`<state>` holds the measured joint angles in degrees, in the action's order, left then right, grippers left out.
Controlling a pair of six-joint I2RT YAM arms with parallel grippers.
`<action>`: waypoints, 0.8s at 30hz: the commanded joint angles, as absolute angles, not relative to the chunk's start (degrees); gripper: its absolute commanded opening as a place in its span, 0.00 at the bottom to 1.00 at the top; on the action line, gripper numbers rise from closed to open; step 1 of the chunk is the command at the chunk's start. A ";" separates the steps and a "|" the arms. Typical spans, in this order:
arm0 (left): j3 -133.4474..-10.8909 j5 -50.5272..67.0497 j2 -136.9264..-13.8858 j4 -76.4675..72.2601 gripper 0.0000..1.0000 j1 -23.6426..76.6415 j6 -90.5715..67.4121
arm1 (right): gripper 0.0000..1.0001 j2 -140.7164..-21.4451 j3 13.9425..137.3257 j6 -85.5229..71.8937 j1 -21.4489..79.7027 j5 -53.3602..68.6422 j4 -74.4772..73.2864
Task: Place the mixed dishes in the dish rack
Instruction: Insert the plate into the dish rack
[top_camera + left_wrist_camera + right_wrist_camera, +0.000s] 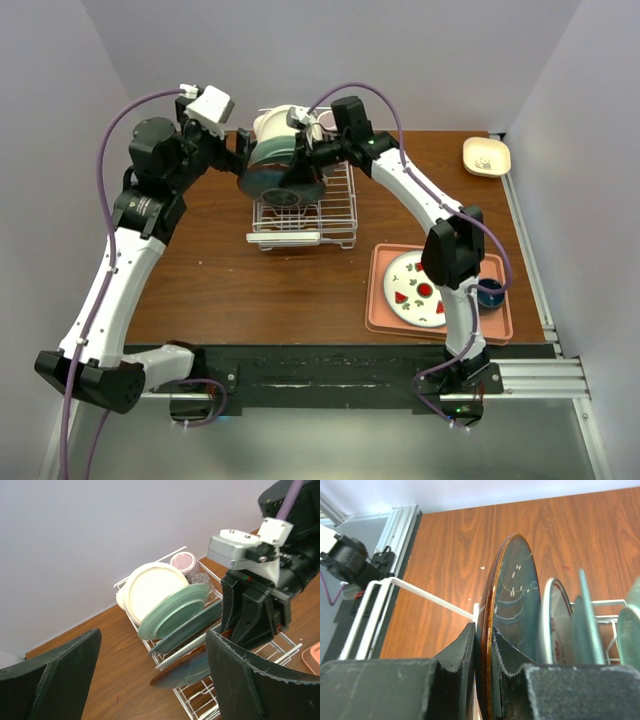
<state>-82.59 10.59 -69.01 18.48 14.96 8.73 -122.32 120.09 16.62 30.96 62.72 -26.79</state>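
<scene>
**Item in hand:** dark-rimmed patterned plate [517,605], upright on edge, at the near end of the plate row in the dish rack [335,215]. Whether its lower edge sits in a slot cannot be told.

**Right tool** [484,637]: clamped on this plate's rim, one finger on each face.

**Left tool** [154,645]: fingers wide apart, nothing between them, hanging just beside the rack's left side.

**Already racked:** cream plate [150,587], pale green plates [172,612], purple cup [183,561] and clear glass [200,577] at the far end.

**Not yet racked:** white plate with red and green motifs [412,290] and a dark blue bowl [490,294], both on the salmon tray [378,300] on the counter [250,290].

**Step, as judged:** seating the dark plate; task well advanced.

**Next move calls for:** lowering the plate between prongs without knocking its neighbour, then parting the right fingers and withdrawing along the plate's plane.
</scene>
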 commanded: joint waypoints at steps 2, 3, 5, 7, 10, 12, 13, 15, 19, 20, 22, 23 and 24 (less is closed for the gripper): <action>-81.91 9.14 -65.92 16.43 0.91 14.85 5.98 | 0.00 -121.20 125.42 13.80 29.71 68.82 -18.37; -81.83 9.23 -65.74 16.78 0.91 14.85 5.89 | 0.00 -121.38 125.51 13.71 29.62 68.82 -18.20; -81.48 9.40 -65.31 17.48 0.91 14.85 5.89 | 0.00 -121.81 125.60 13.71 29.62 68.82 -18.28; -81.04 9.40 -64.95 17.75 0.91 14.85 5.63 | 0.00 -122.17 125.51 13.80 29.27 68.64 -18.63; -80.60 9.49 -64.43 17.93 0.91 14.85 5.45 | 0.00 -121.91 124.81 13.98 28.83 68.20 -18.90; -80.60 9.84 -64.42 18.10 0.92 14.85 5.45 | 0.00 -121.82 124.63 13.71 28.74 67.59 -18.90; -80.60 9.93 -64.42 18.11 0.92 14.85 5.45 | 0.00 -121.90 124.72 13.45 28.39 67.50 -18.81; -80.68 10.19 -64.51 18.11 0.92 14.85 5.54 | 0.00 -121.99 124.63 12.31 28.39 67.41 -18.02; -81.12 10.72 -64.95 18.19 0.92 14.85 5.63 | 0.12 -122.61 124.80 10.37 28.04 66.36 -17.49; -81.12 11.07 -65.21 18.19 0.92 14.85 5.54 | 0.15 -122.69 124.89 10.02 28.12 66.10 -17.32; -81.21 11.34 -65.30 18.37 0.93 14.85 5.45 | 0.27 -123.22 125.24 9.23 28.04 66.09 -17.31; -81.12 11.60 -65.22 18.37 0.92 14.85 5.36 | 0.32 -123.48 125.42 8.88 28.04 65.92 -17.23; -81.12 11.86 -65.30 18.46 0.93 14.85 5.19 | 0.34 -123.49 125.42 8.27 28.04 65.92 -17.05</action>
